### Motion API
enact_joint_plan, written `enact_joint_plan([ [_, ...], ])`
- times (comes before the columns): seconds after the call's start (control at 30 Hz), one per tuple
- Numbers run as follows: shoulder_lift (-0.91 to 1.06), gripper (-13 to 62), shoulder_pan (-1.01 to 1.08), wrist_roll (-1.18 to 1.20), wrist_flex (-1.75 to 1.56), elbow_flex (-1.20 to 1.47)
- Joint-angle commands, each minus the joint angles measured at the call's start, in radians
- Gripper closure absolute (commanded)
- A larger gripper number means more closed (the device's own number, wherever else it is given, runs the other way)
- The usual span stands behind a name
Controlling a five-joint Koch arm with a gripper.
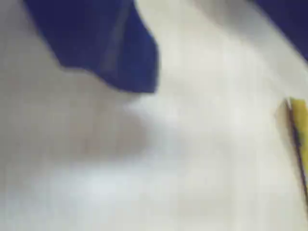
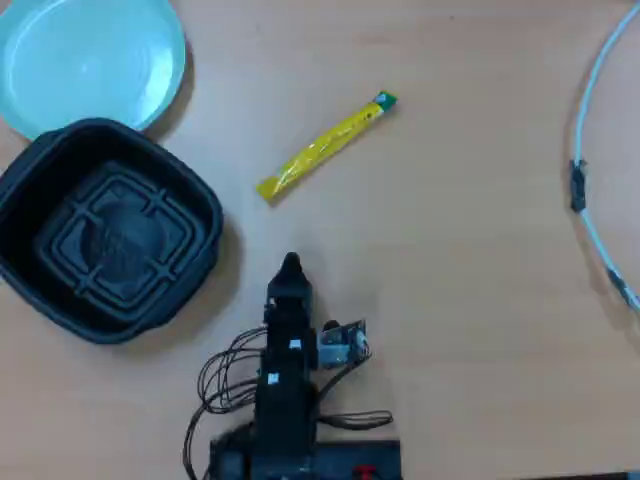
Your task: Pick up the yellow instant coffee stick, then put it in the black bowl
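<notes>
Seen from overhead, a pale wooden table point(image 2: 470, 300) fills the frame. In the upper left corner lies a round light-blue plate point(image 2: 85, 60), partly cut off by the frame edge. Just below it, at the left edge, sits the black bowl point(image 2: 30, 190), a rounded-square container with a raised grid on its bottom; its rim appears to overlap or touch the plate's lower edge, and it is empty.

Moving toward the centre, the yellow instant coffee stick point(image 2: 325, 147) lies flat on the table in the upper middle, slanted, with its plain end lower left and its green tip upper right. It is apart from the bowl and touched by nothing.

Below it, at lower centre, the black robot arm reaches up the frame from its base at the bottom edge, with loose wires beside it. Its gripper point(image 2: 290, 268) points toward the stick's lower end, near but not touching. Only one dark tip shows, but the claw is partly open.

At the far right a white cable point(image 2: 590, 100) curves down the edge.

The wrist view is badly blurred: a dark blue shape at upper left, pale table, a yellow sliver at the right edge.

The sachet looks light, thin, glossy and slippery, likely soft. A pinch across its narrow width near the middle seems best.
</notes>
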Motion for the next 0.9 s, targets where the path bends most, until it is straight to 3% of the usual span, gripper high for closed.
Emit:
enact_joint_plan([
  [0.0,0.094,14.7,-0.046,-0.051,0.006,0.074],
  [0.63,0.094,14.7,-0.044,-0.051,0.011,0.069],
  [0.87,0.095,14.7,-0.044,-0.121,0.16,-0.044],
])
